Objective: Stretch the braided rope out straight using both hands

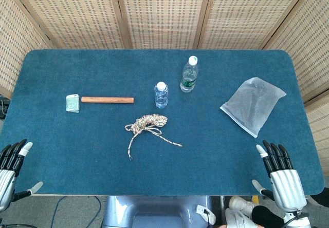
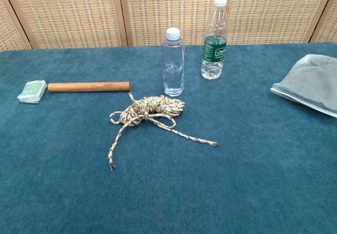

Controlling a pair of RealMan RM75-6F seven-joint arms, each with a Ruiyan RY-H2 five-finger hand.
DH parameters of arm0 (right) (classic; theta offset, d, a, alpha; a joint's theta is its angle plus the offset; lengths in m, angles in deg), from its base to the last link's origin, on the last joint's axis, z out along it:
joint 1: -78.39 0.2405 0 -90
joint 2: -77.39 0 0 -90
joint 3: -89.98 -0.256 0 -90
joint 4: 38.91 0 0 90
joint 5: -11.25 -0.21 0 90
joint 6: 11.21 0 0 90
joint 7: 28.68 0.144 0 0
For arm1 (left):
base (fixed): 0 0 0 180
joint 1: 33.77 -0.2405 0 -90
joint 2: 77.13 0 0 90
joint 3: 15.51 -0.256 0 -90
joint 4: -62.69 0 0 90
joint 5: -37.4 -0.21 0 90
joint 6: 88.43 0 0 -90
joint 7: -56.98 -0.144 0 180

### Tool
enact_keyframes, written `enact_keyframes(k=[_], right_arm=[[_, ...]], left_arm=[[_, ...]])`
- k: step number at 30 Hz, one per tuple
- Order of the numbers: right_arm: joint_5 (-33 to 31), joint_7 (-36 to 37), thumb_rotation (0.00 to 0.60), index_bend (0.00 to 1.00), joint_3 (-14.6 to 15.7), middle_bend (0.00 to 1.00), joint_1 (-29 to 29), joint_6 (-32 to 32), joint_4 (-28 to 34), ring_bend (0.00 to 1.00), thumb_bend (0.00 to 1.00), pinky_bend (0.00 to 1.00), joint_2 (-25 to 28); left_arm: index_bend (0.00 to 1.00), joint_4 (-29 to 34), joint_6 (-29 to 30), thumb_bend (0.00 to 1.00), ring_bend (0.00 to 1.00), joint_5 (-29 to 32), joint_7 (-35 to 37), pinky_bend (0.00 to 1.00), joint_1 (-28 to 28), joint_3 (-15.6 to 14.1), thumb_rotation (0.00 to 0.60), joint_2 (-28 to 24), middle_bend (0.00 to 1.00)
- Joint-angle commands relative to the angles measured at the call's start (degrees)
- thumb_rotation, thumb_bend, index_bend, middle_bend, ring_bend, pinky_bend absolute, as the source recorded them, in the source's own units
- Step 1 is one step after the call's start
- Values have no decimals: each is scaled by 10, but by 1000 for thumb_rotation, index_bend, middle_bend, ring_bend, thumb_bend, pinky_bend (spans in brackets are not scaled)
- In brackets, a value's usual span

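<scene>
A braided rope (image 1: 148,124) lies bundled in a loose coil near the middle of the blue table, with two loose ends trailing toward the front. In the chest view the rope (image 2: 150,110) sits just in front of a small bottle. My left hand (image 1: 11,166) hovers at the front left corner, fingers spread, holding nothing. At the front right corner my right hand (image 1: 280,174) is likewise spread and empty. Both hands are far from the rope. Neither hand shows in the chest view.
A wooden rod (image 1: 107,99) and a small green packet (image 1: 73,103) lie left of the rope. A small clear bottle (image 1: 161,94) and a taller green-labelled bottle (image 1: 189,75) stand behind it. A clear plastic bag (image 1: 253,105) lies at the right. Woven screens enclose the table (image 1: 61,146).
</scene>
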State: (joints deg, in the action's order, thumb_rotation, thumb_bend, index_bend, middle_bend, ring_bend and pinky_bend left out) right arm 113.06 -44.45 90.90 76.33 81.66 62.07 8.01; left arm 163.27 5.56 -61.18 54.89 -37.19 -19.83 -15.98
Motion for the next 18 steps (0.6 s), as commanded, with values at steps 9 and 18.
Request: enact_keyframes(k=[9,18], right_arm=[[-26,41,600,98,-13,0,75,-122,23,0,0,0,-7],[-148,7,600,327,-86,0,172,-258,43,0,74,0,-69]], left_arm=[[0,5,-7,82,0,11,-17,0,3,7,600,6,0],[0,11,-26,82,0,29,-45,0,11,14,600,16,0]])
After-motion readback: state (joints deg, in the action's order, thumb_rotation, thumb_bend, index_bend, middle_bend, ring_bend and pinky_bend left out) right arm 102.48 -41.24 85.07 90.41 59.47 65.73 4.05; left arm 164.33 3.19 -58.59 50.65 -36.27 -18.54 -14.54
